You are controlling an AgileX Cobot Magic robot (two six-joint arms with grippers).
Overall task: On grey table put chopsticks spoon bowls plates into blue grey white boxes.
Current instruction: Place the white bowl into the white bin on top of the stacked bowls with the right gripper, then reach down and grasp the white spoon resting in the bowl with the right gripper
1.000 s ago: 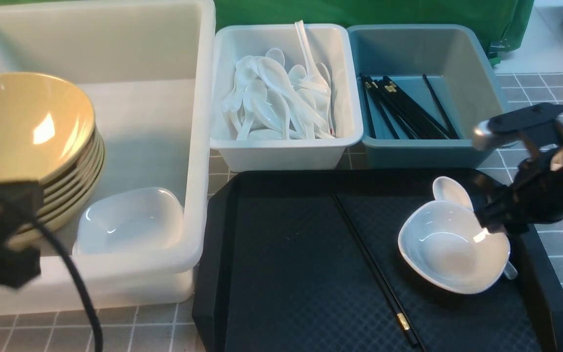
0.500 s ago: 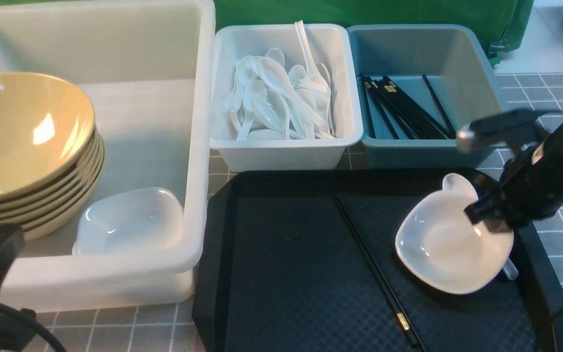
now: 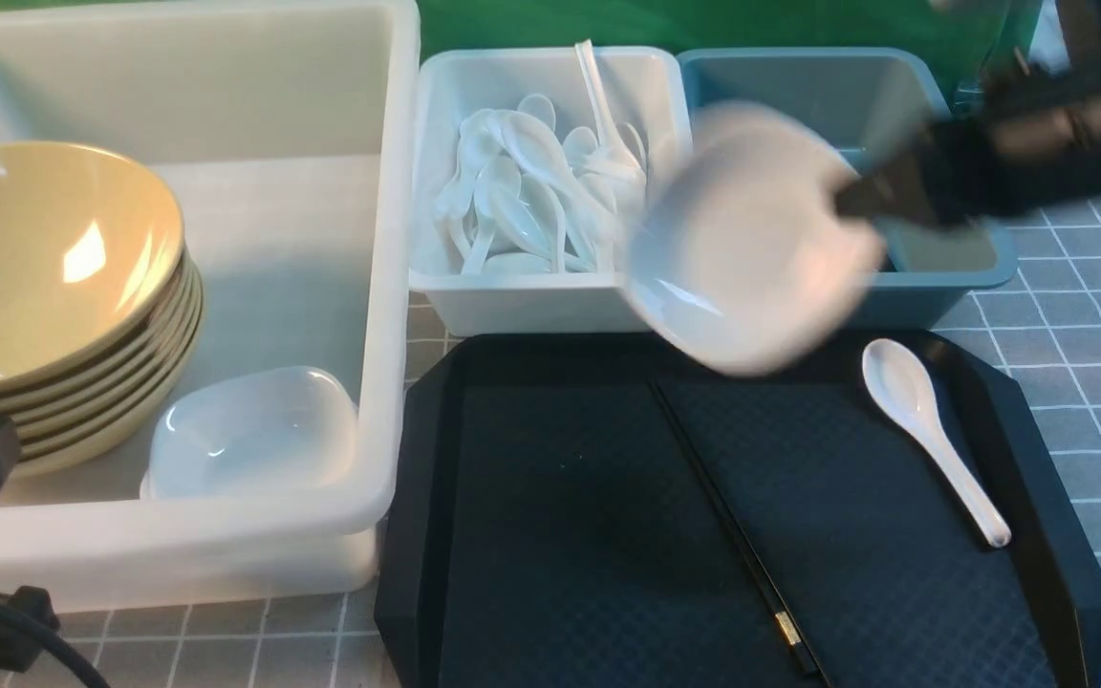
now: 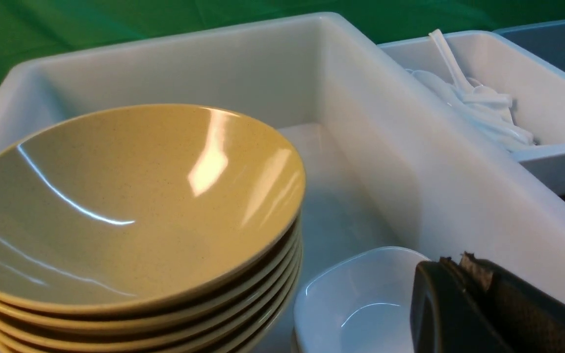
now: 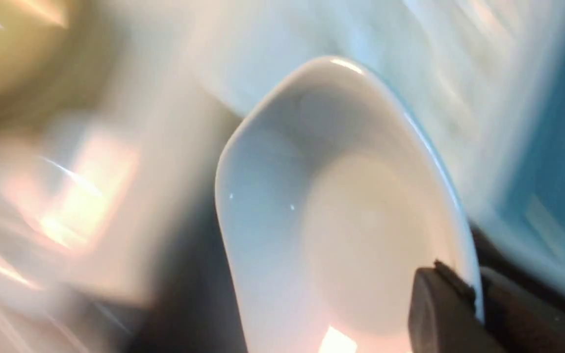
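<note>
The right gripper [image 5: 478,299] is closed on the rim of a white bowl [image 3: 746,244], one finger on each side of the wall. The bowl is held raised and tilted above the far edge of the black tray [image 3: 570,535], overlapping the white spoon box [image 3: 546,311] and the blue-grey box [image 3: 966,272] in the front view. The left gripper [image 4: 464,274] is shut, with nothing between its tips, at the large white box [image 3: 380,315].

In the large box, the stacked yellow bowls [image 3: 53,258] occupy the left side; another white bowl [image 3: 254,435] sits at the near right corner. Bare floor extends behind it to the far wall.

On the tray, the chopsticks [image 3: 737,530] lie lengthwise, apart from the white spoon [image 3: 933,435] near the right edge. Bare tray surface separates the chopsticks from the left edge.
</note>
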